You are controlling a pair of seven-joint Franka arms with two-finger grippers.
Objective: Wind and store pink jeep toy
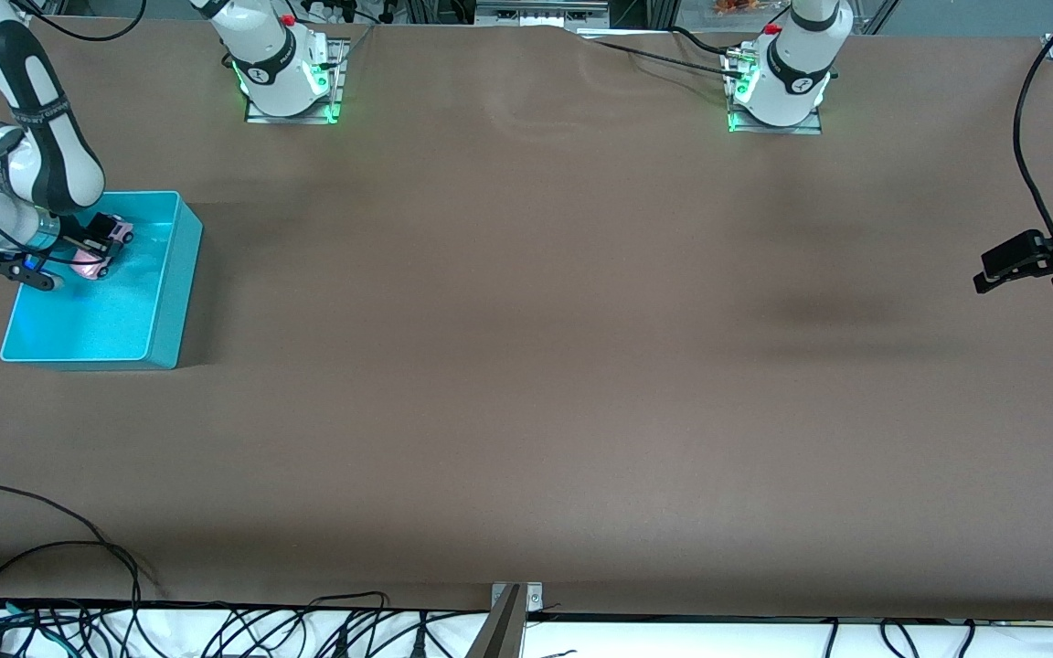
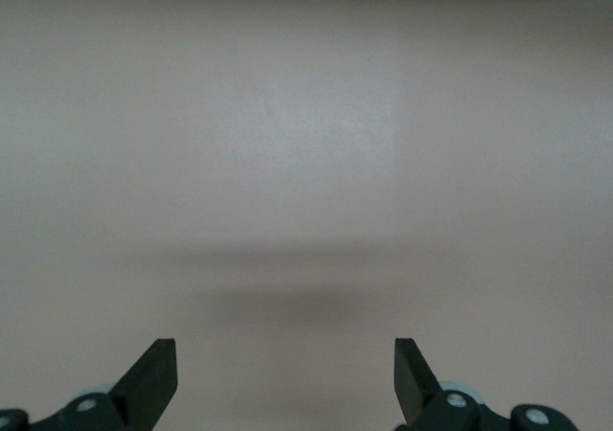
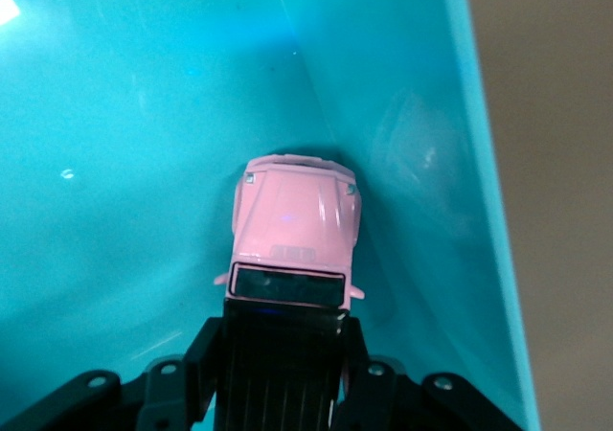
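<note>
Right claw point(image 1: 79, 259) grips the jeep point(image 3: 295, 235) low inside the teal bin point(image 1: 175, 302), storage lacking only release; left claw point(image 2: 285, 378) waits open over bare table point(image 1: 526, 366).

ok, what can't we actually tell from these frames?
- Front view: pink jeep toy mostly covered by the right gripper; wheels touching the teal bin floor, unclear.
- Right wrist view: jeep's rear hidden between the fingers.
- Front view: left gripper, open over bare table, arm cut off by the frame edge.
</note>
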